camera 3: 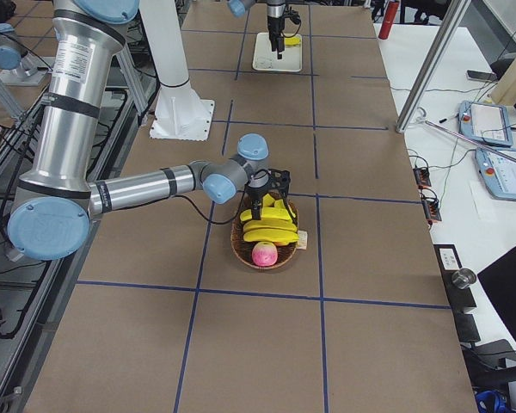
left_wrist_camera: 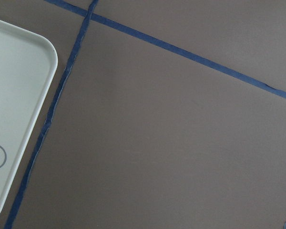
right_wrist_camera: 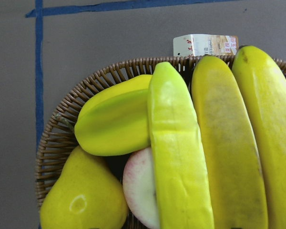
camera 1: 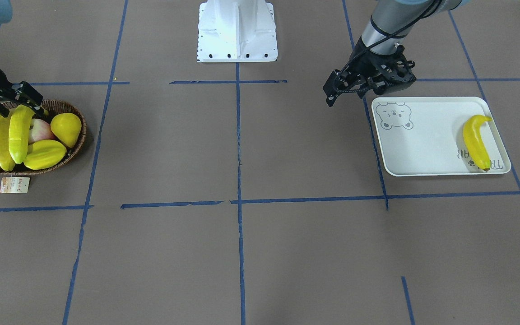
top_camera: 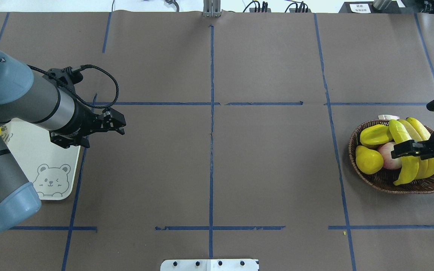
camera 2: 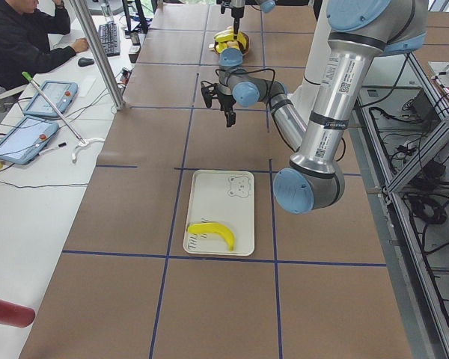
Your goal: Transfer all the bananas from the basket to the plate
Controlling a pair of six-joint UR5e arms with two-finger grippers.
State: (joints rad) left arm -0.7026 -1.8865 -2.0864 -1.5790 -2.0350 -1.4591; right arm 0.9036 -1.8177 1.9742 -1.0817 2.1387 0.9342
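Overhead exterior view gives me the relation that matters. The basket (top_camera: 382,183) sits at the far right of the tabletop (top_camera: 209,169) and the plate (top_camera: 47,165) at the far left, well apart, so the carry runs the whole width towards the robot's left. The right end effector (top_camera: 403,149) is over the basket, and its fingers straddle the banana nearest the other fruit (top_camera: 403,169). That banana's long axis runs across the basket, roughly towards and away from the robot's base. In the right wrist view it fills the middle of the picture lengthwise, beside two more bananas (right_wrist_camera: 229,143).

From the front-facing view, the fingers are open around this banana, one on each flank, with the wrist reaching in from the robot's side. I judge it merely bracketed rather than gripped, though I cannot fix how far along its length the fingers sit.

One banana (camera 1: 475,141) already lies on the plate at the lettered end, its length running across the plate's short side. Three remain in the basket.

The left end effector (top_camera: 121,127) hovers just beside the plate's bear-face corner, much the nearer arm to the plate. I see nothing in it, and its fingers are spread wide.
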